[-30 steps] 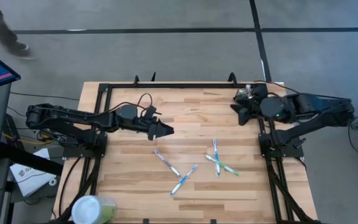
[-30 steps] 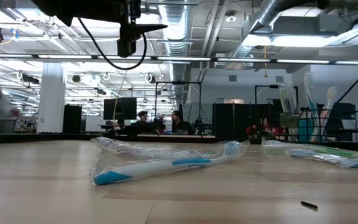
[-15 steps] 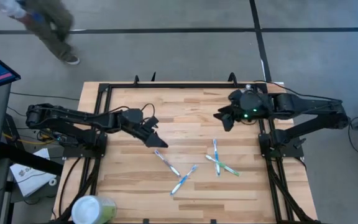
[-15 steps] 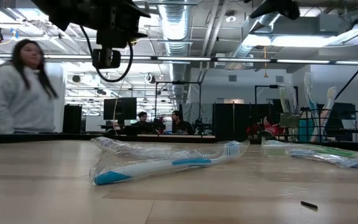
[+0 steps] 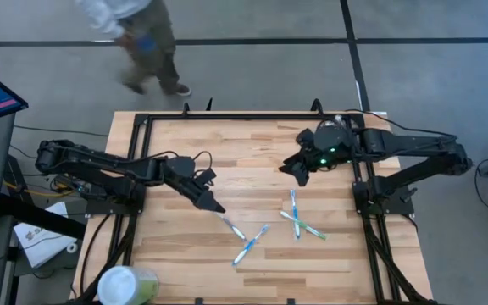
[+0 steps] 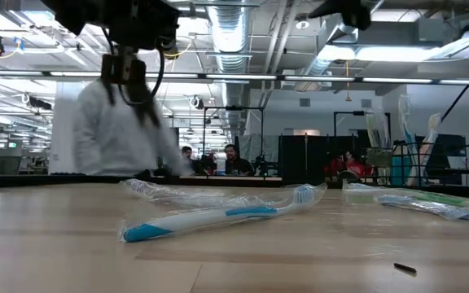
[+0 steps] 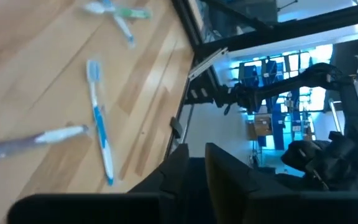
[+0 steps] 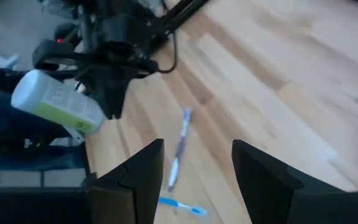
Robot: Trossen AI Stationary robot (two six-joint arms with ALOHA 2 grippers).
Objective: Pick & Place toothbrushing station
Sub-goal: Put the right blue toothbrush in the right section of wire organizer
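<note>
Now lower than before: left pincer (image 5: pixel 214 206) seemingly near-closed, right pincer (image 5: pixel 298 172) open.

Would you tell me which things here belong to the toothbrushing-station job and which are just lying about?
For the job: four toothbrushes on the table; left gripper, beside the leftmost one; right gripper, open, nearer the far edge.
Just lying about: lidded pale-green cup, near left corner; person beyond the table.

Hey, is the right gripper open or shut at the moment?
Open. In the right wrist view the right gripper shows a wide gap between its two dark fingers, with wooden table visible through it.
</note>
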